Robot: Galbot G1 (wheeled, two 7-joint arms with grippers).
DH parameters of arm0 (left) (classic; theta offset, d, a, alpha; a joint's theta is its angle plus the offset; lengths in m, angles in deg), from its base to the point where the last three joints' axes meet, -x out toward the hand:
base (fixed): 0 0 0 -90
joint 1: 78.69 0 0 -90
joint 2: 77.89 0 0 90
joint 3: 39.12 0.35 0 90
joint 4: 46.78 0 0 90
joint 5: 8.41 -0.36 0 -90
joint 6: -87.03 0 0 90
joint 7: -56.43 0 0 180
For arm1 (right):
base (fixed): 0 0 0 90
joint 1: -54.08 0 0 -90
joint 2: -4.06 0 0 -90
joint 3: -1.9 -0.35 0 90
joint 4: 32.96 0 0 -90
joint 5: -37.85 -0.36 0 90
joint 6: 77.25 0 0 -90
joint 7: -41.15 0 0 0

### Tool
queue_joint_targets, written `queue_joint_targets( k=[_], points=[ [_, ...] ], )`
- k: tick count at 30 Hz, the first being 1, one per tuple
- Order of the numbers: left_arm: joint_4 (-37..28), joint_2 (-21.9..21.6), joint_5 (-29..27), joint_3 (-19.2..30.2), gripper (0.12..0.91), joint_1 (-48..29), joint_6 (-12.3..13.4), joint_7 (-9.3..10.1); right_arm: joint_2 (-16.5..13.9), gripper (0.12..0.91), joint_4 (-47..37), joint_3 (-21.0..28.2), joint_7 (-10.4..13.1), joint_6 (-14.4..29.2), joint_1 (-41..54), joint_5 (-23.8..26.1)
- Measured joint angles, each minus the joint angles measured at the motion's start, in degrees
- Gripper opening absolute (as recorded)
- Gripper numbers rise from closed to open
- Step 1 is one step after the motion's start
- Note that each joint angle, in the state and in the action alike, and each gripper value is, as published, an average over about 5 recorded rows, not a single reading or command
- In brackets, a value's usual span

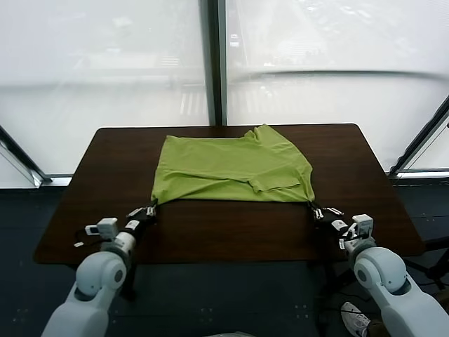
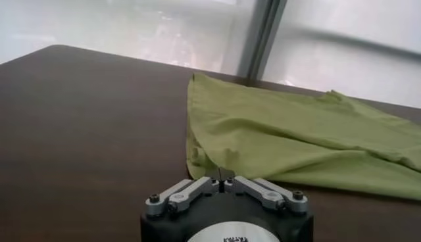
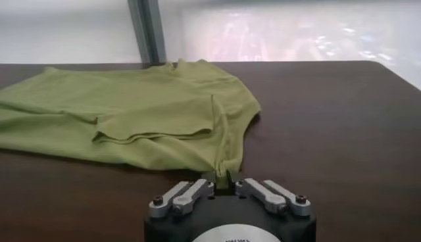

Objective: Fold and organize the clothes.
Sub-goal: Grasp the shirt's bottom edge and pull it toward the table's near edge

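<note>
The clothes are one lime-green T-shirt (image 1: 231,168), lying partly folded on the dark brown table (image 1: 210,232), with a sleeve folded over on the right. My left gripper (image 1: 150,208) is shut on the shirt's near left corner (image 2: 204,161), and its fingertips pinch the hem. My right gripper (image 1: 313,208) is shut on the near right corner (image 3: 223,161), where the fabric bunches into the jaws. In the left wrist view the left gripper (image 2: 221,179) shows with the green cloth caught between its tips. The right gripper (image 3: 222,179) shows the same in the right wrist view.
The table's front edge (image 1: 210,261) lies just behind both wrists. Bare dark wood runs along the table's left (image 1: 105,182) and right (image 1: 365,182) sides. Frosted windows with a dark post (image 1: 214,63) stand behind the table's far edge.
</note>
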Motion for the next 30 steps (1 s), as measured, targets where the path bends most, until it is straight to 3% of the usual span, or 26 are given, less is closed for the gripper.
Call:
queue_joint_targets(
  k=[12,22,25,30],
  points=[
    [4.76,-3.52,0.12,-1.90,0.147,5.12,-0.44,0.41,-10.02,0.139,4.56,-3.14,2.33,-1.87,-6.02,-5.19],
    [10.51,-2.67,-1.31,-4.87,0.147,13.50,-0.82,1.30,-16.18,0.154,5.88,-4.27,2.92,-2.43,-9.62,-8.10],
    [11.77,-2.46,-1.09,-5.66,0.147,15.87,-1.25,2.10,-17.27,0.252,6.28,-4.45,3.11,-2.86,-10.25,-8.59],
    [13.50,-2.72,-2.16,-7.16,0.160,19.00,-2.79,3.66,-18.49,0.587,7.51,-5.58,2.68,-3.33,-11.91,-9.05]
  ],
)
